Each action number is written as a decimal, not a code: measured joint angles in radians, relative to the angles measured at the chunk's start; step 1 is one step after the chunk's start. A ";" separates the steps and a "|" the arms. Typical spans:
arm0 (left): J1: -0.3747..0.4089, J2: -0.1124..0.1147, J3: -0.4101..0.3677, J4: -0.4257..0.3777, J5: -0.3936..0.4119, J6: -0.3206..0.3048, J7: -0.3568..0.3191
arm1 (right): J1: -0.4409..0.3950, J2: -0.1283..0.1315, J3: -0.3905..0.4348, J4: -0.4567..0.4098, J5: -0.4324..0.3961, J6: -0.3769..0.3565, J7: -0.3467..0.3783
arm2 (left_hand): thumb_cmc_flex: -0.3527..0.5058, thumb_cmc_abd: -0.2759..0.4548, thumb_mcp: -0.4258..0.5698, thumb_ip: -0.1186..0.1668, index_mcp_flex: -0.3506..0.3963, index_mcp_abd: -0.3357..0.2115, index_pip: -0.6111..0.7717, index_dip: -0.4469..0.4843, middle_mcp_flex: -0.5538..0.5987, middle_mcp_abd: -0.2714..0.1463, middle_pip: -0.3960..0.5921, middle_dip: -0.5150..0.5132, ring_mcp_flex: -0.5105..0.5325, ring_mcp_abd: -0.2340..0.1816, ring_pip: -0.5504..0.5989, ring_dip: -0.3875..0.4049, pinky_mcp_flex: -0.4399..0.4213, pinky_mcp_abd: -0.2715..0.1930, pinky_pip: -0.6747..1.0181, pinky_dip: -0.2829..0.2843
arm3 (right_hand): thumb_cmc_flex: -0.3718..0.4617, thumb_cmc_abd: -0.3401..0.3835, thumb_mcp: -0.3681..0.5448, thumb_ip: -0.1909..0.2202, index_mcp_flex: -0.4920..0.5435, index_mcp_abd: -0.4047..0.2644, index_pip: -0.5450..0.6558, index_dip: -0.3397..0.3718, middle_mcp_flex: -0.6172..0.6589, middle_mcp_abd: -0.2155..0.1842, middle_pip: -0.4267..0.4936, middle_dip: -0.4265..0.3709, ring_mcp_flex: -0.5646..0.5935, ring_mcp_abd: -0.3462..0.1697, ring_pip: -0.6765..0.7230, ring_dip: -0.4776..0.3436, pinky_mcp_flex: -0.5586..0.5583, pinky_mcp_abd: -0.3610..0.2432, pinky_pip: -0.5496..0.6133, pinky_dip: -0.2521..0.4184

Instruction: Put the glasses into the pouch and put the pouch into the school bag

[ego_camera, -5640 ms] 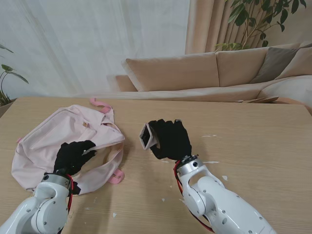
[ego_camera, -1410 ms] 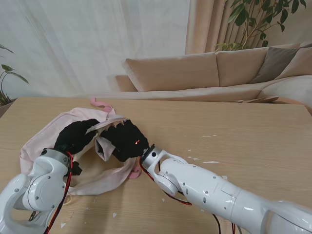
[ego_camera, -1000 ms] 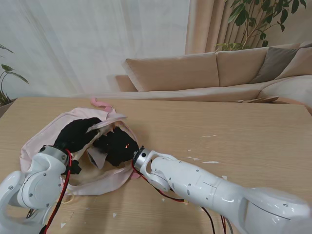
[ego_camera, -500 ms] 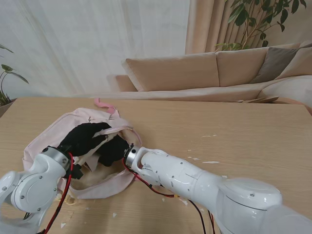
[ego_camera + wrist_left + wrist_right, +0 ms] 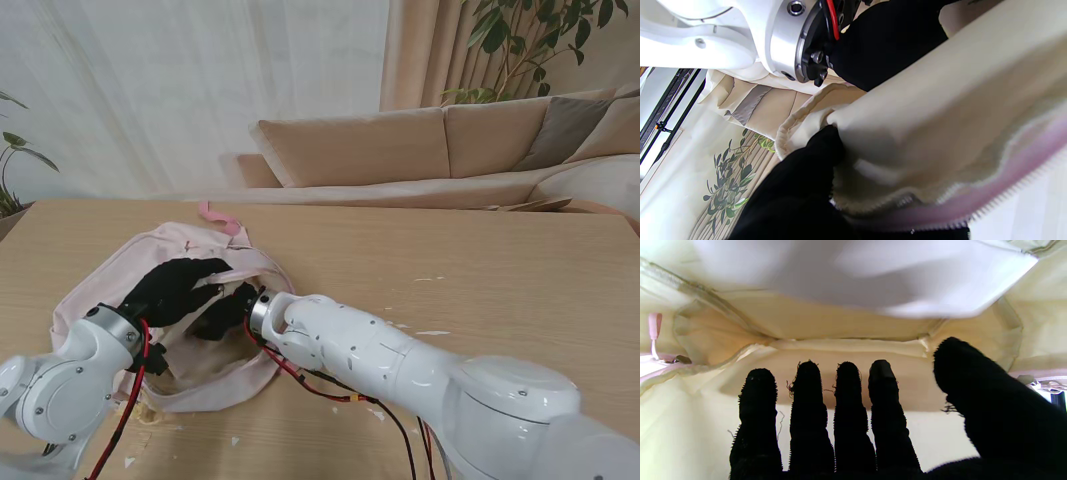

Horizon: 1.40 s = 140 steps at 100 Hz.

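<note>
The pink school bag (image 5: 95, 285) lies on the table's left side with its mouth held up. My left hand (image 5: 175, 285) is shut on the zip edge (image 5: 940, 116) of the mouth, thumb (image 5: 800, 180) pinching the cream lining. My right hand (image 5: 222, 312) reaches inside the bag past its wrist. In the right wrist view its fingers (image 5: 846, 406) are stretched out and apart, holding nothing. The pale pouch (image 5: 907, 276) lies loose in the bag beyond the fingertips, blurred. The glasses are not seen.
A pink carry loop (image 5: 218, 217) sticks out at the bag's far side. Small white scraps (image 5: 432, 332) dot the wood to the right. My right forearm (image 5: 380, 350) crosses the table's middle. A sofa stands beyond the far edge.
My right hand carried the pouch from the table's middle leftward into the bag and pushed deeper; the pouch is out of the stand view. My left hand lifted the bag's mouth.
</note>
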 measured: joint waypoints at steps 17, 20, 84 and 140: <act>0.000 0.000 0.000 0.002 0.004 0.002 0.002 | 0.000 0.023 0.007 -0.055 0.006 0.029 0.035 | 0.000 0.000 0.000 0.000 0.000 0.000 0.000 0.008 0.000 0.000 0.000 0.000 0.000 0.000 0.000 0.001 -0.002 0.000 0.000 0.000 | -0.054 0.036 -0.190 -0.002 -0.056 0.035 -0.097 -0.113 -0.067 0.023 -0.061 -0.022 -0.083 0.000 -0.038 -0.039 -0.062 0.005 -0.081 -0.065; 0.000 0.000 0.000 0.003 0.006 0.003 0.004 | -0.001 0.029 0.011 -0.064 0.006 0.030 0.036 | 0.000 0.000 0.000 0.000 0.000 0.000 0.000 0.008 0.000 0.000 0.000 0.000 0.000 0.000 0.000 0.001 -0.002 0.000 0.000 0.000 | -0.054 0.044 -0.223 -0.002 -0.066 0.037 -0.106 -0.128 -0.071 0.024 -0.061 -0.024 -0.092 0.002 -0.047 -0.042 -0.069 0.005 -0.091 -0.071; -0.052 -0.008 0.014 0.064 0.003 0.077 0.053 | -0.226 0.354 0.283 -0.630 -0.047 0.031 0.244 | -0.001 0.004 0.000 0.000 -0.002 0.000 0.000 0.016 0.000 0.000 0.011 0.013 -0.004 0.002 -0.006 0.010 -0.013 0.000 -0.011 0.001 | -0.079 0.089 -0.227 0.006 -0.063 0.041 -0.075 -0.159 -0.062 0.027 -0.033 -0.019 -0.047 0.005 0.014 -0.018 -0.032 0.005 -0.034 -0.062; 0.025 0.010 0.031 0.030 0.122 0.045 -0.039 | -0.718 0.514 0.763 -1.009 -0.230 0.037 0.366 | -0.018 -0.064 -0.101 0.015 -0.067 0.015 0.210 -0.349 0.002 -0.018 -0.204 -0.130 -0.102 0.085 -0.321 -0.126 -0.114 0.002 -0.116 -0.119 | -0.078 0.089 -0.190 0.006 -0.050 0.041 -0.050 -0.135 -0.049 0.027 -0.007 -0.008 -0.034 0.010 0.027 0.003 -0.024 0.004 -0.028 -0.050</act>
